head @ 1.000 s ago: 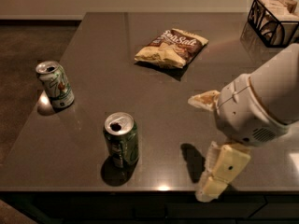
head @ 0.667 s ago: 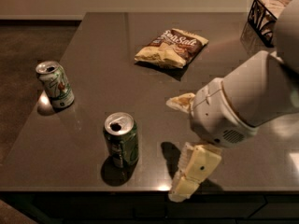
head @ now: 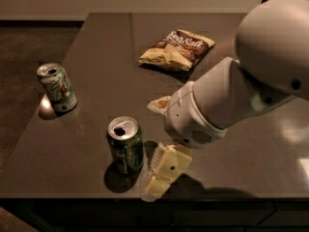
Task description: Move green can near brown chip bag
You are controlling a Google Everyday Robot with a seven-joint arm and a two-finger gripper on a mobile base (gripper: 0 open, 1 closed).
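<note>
The green can (head: 125,148) stands upright near the table's front edge, its silver top opened. The brown chip bag (head: 177,49) lies flat towards the back of the table, well apart from the can. My gripper (head: 153,147) is just right of the green can, at its height and not touching it. It is open: one pale finger (head: 159,103) shows behind and one finger (head: 164,170) in front. The white arm fills the right side of the view and hides the table behind it.
A white and pale-green can (head: 57,87) stands upright near the left edge of the dark table (head: 101,37). The table's front edge runs just below the green can and the gripper.
The arm and gripper have moved left, closing on the green can. The arm now covers the back right corner. The cans and the bag have not moved.
</note>
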